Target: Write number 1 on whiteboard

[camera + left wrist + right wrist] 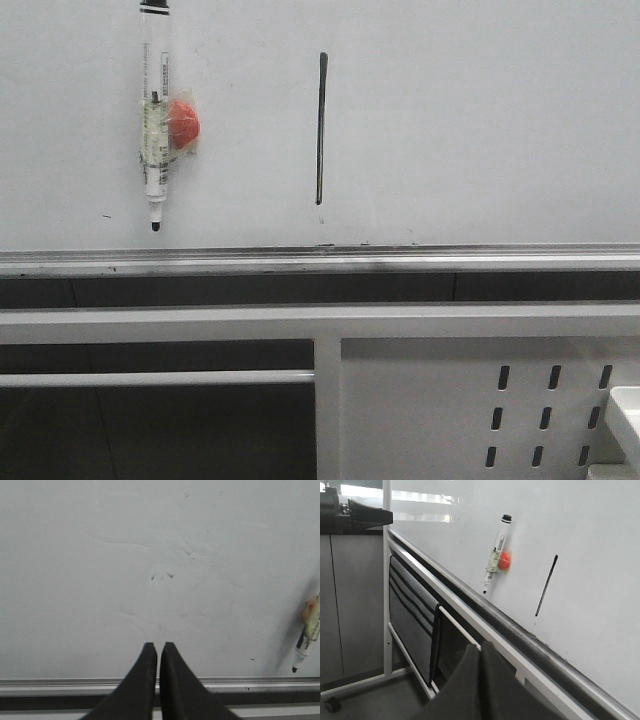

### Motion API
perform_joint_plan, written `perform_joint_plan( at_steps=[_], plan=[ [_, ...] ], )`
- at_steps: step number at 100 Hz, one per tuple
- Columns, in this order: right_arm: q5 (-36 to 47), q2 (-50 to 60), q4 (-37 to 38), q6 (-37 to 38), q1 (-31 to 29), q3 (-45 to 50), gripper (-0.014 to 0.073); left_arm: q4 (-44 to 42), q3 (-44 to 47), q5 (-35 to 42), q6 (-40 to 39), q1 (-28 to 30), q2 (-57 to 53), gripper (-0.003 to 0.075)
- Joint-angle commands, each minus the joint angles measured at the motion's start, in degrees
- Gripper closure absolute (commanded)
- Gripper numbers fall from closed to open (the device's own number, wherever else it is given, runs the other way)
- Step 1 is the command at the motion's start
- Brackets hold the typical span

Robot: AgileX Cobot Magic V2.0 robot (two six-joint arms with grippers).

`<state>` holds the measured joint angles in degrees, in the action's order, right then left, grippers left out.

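The whiteboard (pixel 480 120) fills the front view above its silver tray rail (pixel 320 262). The number 1 (pixel 321 128) is a thin dark vertical stroke near the board's middle; it also shows in the right wrist view (pixel 546 585). A marker pen (pixel 155 115) hangs tip down on the board at the left, held by a red magnet (pixel 183 122); it shows in the right wrist view (pixel 495 554) and at the edge of the left wrist view (pixel 306 635). My left gripper (pixel 156 645) is shut and empty, held back from the board. My right gripper (pixel 479 644) is shut and empty, below the rail.
Below the rail are a white frame bar (pixel 320 322) and a white slotted metal panel (pixel 480 410) at lower right. A white box corner (pixel 628 410) sits at the far right. In the right wrist view a dark fabric panel (pixel 412 615) hangs under the board, and a caster (pixel 332 704) rests on the floor.
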<state>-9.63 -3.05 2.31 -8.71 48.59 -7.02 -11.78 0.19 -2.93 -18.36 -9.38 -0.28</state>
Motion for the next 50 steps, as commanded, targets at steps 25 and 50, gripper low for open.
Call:
perform_joint_plan(
  at_steps=[25,50],
  plan=[
    [4.49,-0.42,0.45,0.12,-0.17,-1.59,0.0663,-3.92,1.96,21.62,0.0,0.19,-1.07,0.074],
    [4.49,-0.42,0.45,0.12,-0.17,-1.59,0.0663,0.12,1.86,27.18,2.04,0.19,-1.07,0.074]
  ],
)
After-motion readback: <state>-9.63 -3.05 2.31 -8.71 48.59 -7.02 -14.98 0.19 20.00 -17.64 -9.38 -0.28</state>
